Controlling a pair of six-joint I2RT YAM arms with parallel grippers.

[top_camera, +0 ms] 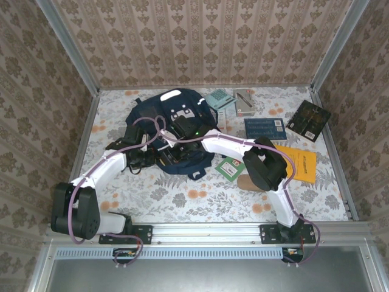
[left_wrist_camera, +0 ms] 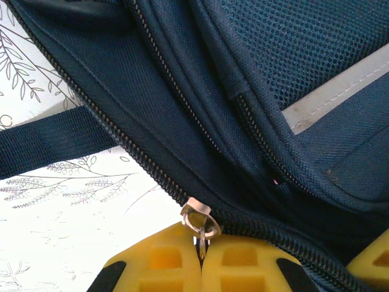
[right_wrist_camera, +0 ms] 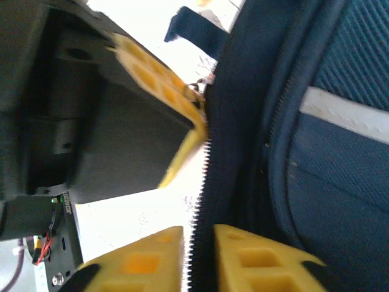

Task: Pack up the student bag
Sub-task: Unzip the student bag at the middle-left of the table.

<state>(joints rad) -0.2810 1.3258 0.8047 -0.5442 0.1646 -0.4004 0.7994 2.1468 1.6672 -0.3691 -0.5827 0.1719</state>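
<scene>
Early going here: the student bag [top_camera: 182,106] sits upper centre of the top view, the left gripper [left_wrist_camera: 200,243] is clamped on its zipper pull [left_wrist_camera: 199,218], and the right gripper [right_wrist_camera: 197,240] is pinching the zipper edge [right_wrist_camera: 203,182], while books [top_camera: 264,128] lie unpacked at right.

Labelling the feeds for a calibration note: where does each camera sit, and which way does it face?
Top external: above, behind the bases, looking down on table, left arm, right arm, student bag.
Left wrist: faces the bag's zipper; left gripper pinches the zipper pull.
Right wrist: looks along the zipper, right gripper astride it.
Shared: both wrist views show the left gripper holding the zipper pull.
</scene>
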